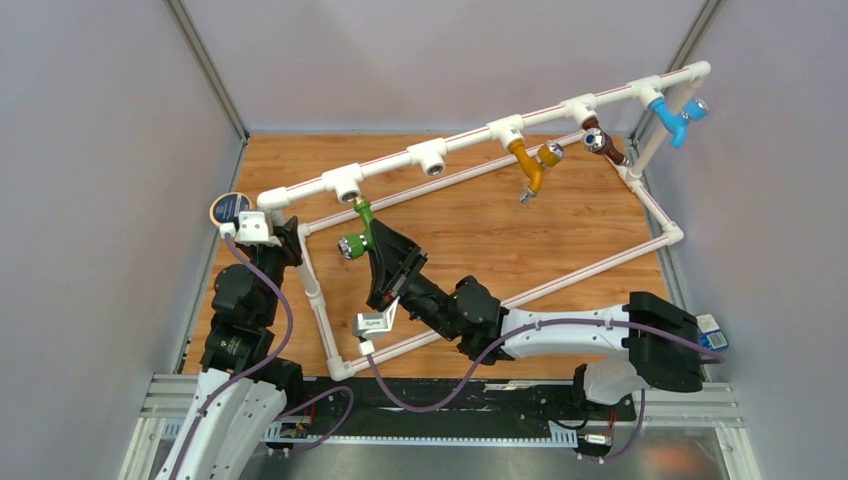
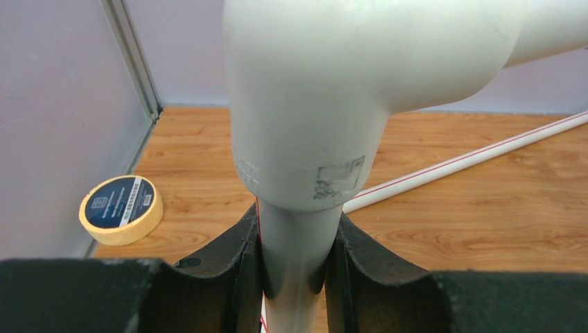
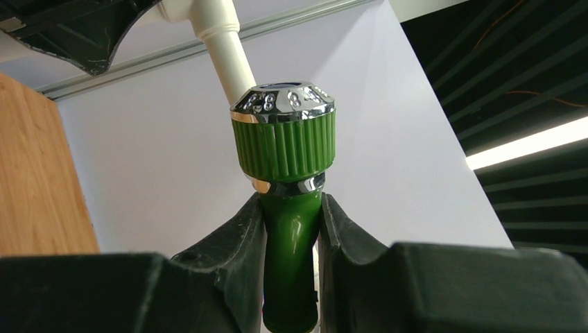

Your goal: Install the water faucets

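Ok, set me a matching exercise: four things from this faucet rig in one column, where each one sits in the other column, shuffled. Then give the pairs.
Things
1. green faucet
2. white frame pipe
3. blue faucet
4. tape roll

Places
A. flat on the table, far left
B. clamped in the right gripper
C. hanging at the right end of the top pipe
D. clamped in the left gripper

Pairs: 1-B, 2-D, 3-C, 4-A.
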`<action>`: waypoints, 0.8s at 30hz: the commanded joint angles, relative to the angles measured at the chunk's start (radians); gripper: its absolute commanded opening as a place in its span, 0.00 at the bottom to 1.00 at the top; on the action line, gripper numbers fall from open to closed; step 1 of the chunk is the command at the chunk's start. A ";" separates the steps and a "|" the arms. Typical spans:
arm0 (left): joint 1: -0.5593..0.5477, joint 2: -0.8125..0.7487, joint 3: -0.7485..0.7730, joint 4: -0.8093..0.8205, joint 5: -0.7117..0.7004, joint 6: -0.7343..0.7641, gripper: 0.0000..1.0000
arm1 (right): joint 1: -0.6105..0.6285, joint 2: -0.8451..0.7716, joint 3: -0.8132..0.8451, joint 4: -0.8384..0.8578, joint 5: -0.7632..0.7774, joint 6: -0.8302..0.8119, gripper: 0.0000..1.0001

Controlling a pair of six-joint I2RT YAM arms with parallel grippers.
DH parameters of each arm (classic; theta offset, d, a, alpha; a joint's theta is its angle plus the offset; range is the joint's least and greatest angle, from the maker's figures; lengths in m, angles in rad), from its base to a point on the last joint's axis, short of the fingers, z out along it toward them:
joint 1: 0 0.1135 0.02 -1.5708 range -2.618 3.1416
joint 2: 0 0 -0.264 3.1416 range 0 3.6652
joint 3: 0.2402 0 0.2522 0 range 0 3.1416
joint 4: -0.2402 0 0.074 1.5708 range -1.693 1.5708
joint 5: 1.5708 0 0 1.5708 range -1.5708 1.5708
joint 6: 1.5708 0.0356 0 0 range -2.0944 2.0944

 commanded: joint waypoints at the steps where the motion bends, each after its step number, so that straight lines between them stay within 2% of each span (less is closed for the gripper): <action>1: -0.033 0.020 0.017 -0.041 0.042 -0.054 0.00 | 0.012 0.028 0.088 -0.028 0.022 -0.076 0.00; 16: -0.065 0.014 0.018 -0.051 0.018 -0.054 0.00 | 0.018 0.088 0.185 -0.177 0.120 -0.055 0.00; 24: -0.080 0.020 0.017 -0.059 -0.011 -0.051 0.00 | 0.018 0.064 0.235 -0.293 0.191 -0.041 0.00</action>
